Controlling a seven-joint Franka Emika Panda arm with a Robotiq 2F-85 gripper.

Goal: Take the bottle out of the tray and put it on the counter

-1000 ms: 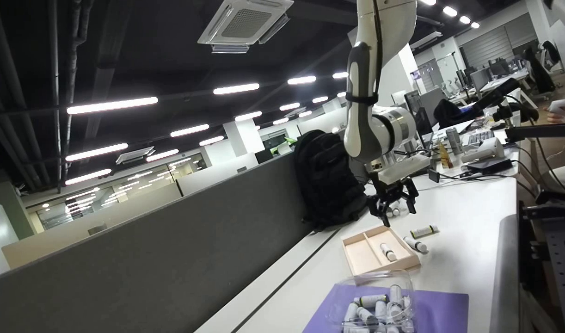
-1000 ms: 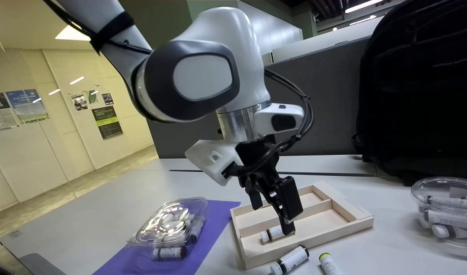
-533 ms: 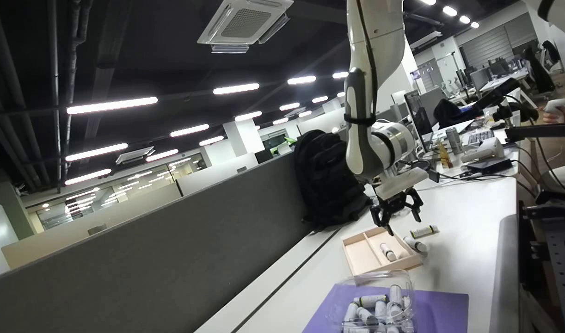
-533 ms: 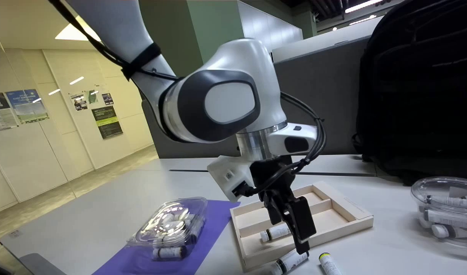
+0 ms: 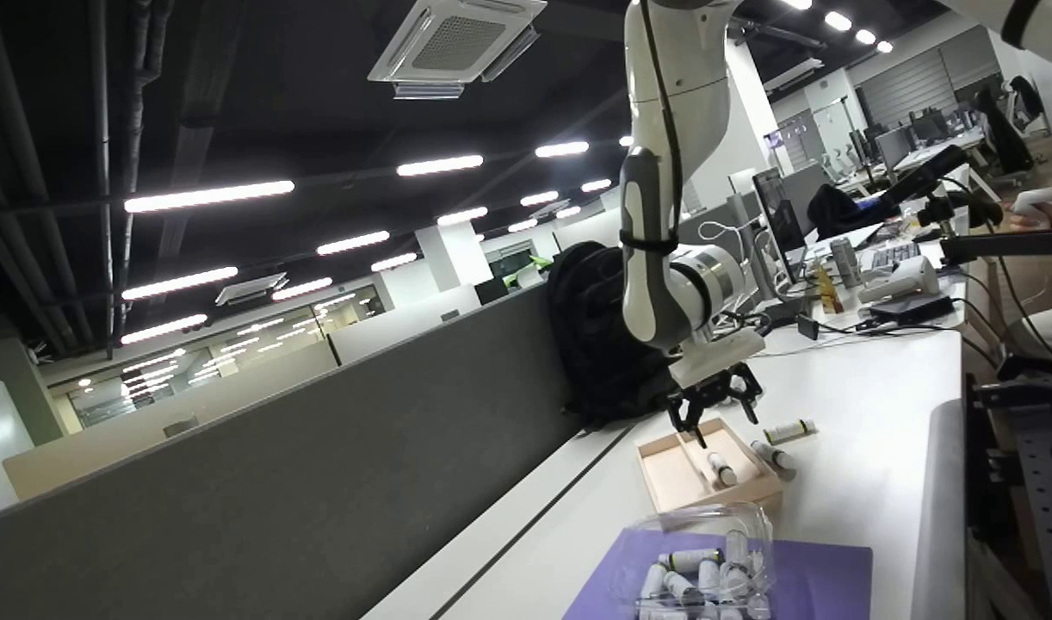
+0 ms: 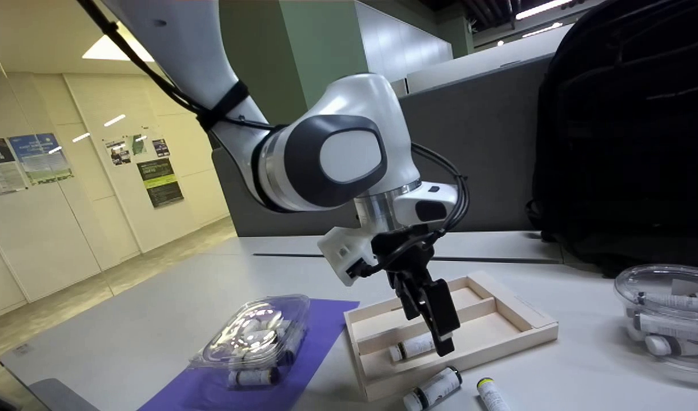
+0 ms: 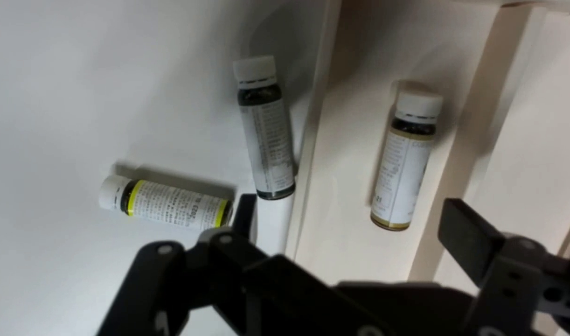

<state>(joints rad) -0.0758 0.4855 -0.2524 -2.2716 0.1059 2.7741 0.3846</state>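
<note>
The tan wooden tray [image 5: 671, 475] lies on the white counter [image 5: 879, 413] and has a divider down its length. One white-capped bottle [image 7: 401, 177] with a white label lies on its side in one compartment; it also shows in both exterior views [image 5: 722, 469] [image 6: 414, 346]. My gripper [image 7: 350, 214] is open and empty above the tray, tilted. In the wrist view the bottle lies ahead of the gap between the fingers, nearer the right finger [image 7: 471, 242]. In an exterior view the gripper [image 6: 428, 333] partly covers the bottle's end.
Two more bottles lie on the counter beside the tray, one dark-banded [image 7: 271, 144] near its wall and one yellow-banded [image 7: 173, 203]. A clear box of bottles [image 6: 257, 337] stands on a purple mat [image 6: 326, 325]. A round clear tub [image 6: 669, 319] and black backpack [image 6: 623, 142] are nearby.
The gripper first lowered toward the tray's edge, then shifted sideways and slightly down, back over the tray. It stays open. The bottles and tray show no clear movement.
</note>
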